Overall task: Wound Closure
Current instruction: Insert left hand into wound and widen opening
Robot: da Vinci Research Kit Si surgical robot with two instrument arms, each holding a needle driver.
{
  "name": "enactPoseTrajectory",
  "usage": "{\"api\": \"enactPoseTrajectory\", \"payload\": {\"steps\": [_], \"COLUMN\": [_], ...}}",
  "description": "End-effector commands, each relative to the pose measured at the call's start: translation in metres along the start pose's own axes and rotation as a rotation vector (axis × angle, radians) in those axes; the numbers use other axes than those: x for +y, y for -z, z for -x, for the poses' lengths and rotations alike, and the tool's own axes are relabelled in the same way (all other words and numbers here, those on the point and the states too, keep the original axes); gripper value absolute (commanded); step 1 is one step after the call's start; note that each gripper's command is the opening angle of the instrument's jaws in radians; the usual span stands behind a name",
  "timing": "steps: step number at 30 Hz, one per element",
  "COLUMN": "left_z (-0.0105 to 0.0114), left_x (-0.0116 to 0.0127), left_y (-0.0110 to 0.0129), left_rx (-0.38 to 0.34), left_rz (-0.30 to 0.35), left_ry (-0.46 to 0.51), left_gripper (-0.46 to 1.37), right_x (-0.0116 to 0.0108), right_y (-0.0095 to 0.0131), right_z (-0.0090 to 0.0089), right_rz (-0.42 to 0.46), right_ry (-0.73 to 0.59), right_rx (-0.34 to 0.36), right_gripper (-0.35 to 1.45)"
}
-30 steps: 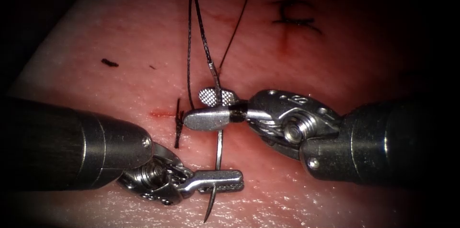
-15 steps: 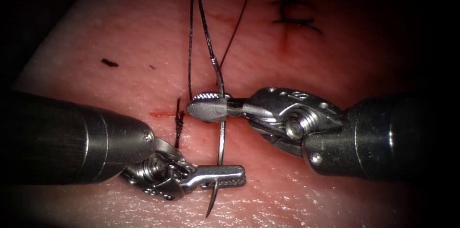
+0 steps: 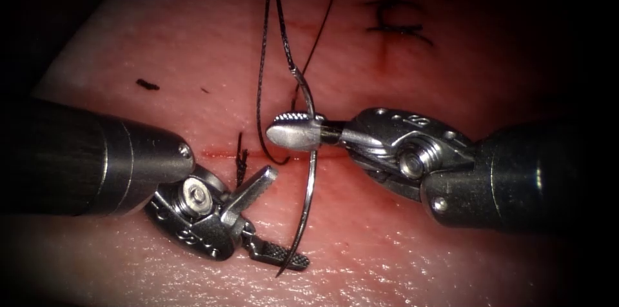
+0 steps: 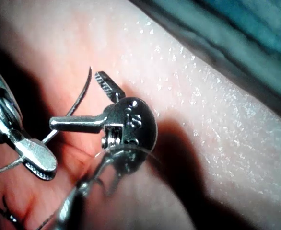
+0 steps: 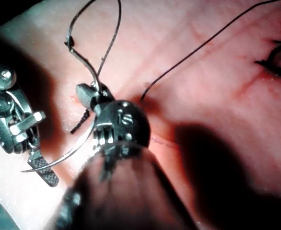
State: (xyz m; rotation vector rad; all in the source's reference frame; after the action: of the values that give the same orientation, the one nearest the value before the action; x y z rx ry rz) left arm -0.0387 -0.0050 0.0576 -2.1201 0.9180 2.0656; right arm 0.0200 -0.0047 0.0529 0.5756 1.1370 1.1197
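Needle (image 3: 308,171): thin curved steel, light, stiff and slick, sharp at the tip, so a judgement: it will swivel unless clamped flat across its body, away from both the fine point and the thread end. Right tool (image 3: 293,131) has its jaws clamped on the needle in the upper part of the curve, a little below where the thread (image 3: 261,75) joins; the same grip shows in the right wrist view, right tool (image 5: 90,96) shut on the needle (image 5: 78,143). Needle hangs free above the tissue (image 3: 193,55), not in it, crossing the cut (image 3: 222,152) line, point down toward the near edge of the tissue. Left tool (image 3: 274,217) holds nothing: jaws wide apart, one raised toward the cut, the other lying low with its toothed face just beside the needle's point, close but whether touching I cannot tell. Left wrist view agrees: left tool (image 4: 78,103) splayed open, needle (image 4: 80,96) passing near the gap. Thread loops up from the needle's tail and back down to the cut. A finished stitch (image 3: 393,20) sits farther back.
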Motion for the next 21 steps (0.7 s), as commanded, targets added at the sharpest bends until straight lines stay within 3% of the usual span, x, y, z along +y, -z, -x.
{"api": "enactPoseTrajectory", "payload": {"steps": [1,2,4,5,7,9,12,19,21], "left_z": [0.0002,0.0004,0.0009,0.001,0.0016,0.0022,0.003,0.0046,0.0049], "left_x": [0.0,0.0,0.0,0.0,0.0001,0.0001,0.0,0.0,0.0002], "left_y": [0.0001,0.0002,0.0006,0.0007,0.0011,0.0013,0.0016,0.0021,0.0023], "left_rx": [-0.001,0.003,-0.003,-0.003,-0.037,-0.08,-0.115,-0.257,-0.335], "left_rz": [0.004,0.013,0.057,0.062,0.101,0.12,0.138,0.2,0.223], "left_ry": [0.017,0.034,0.088,0.094,0.115,0.129,0.147,0.259,0.32], "left_gripper": [0.84,0.78,0.45,0.42,0.1,-0.05,-0.07,-0.04,-0.35], "right_x": [0.0,0.0004,0.0015,0.0016,0.0022,0.0026,0.0029,0.0025,0.0023], "right_y": [0.0002,0.0006,0.0018,0.002,0.0028,0.0035,0.0039,0.0035,0.0034], "right_z": [0.0001,0.0,-0.0005,-0.0005,-0.0007,-0.0009,-0.0009,-0.0008,-0.0007], "right_rz": [-0.001,-0.002,0.0,-0.001,-0.002,-0.022,-0.104,-0.169,-0.173], "right_ry": [0.009,0.02,0.069,0.069,0.102,0.131,0.134,0.267,0.296], "right_rx": [0.006,0.018,0.05,0.056,0.078,0.084,0.088,0.094,0.096], "right_gripper": [-0.35,-0.35,-0.35,-0.35,-0.35,-0.35,-0.35,-0.35,-0.35]}}
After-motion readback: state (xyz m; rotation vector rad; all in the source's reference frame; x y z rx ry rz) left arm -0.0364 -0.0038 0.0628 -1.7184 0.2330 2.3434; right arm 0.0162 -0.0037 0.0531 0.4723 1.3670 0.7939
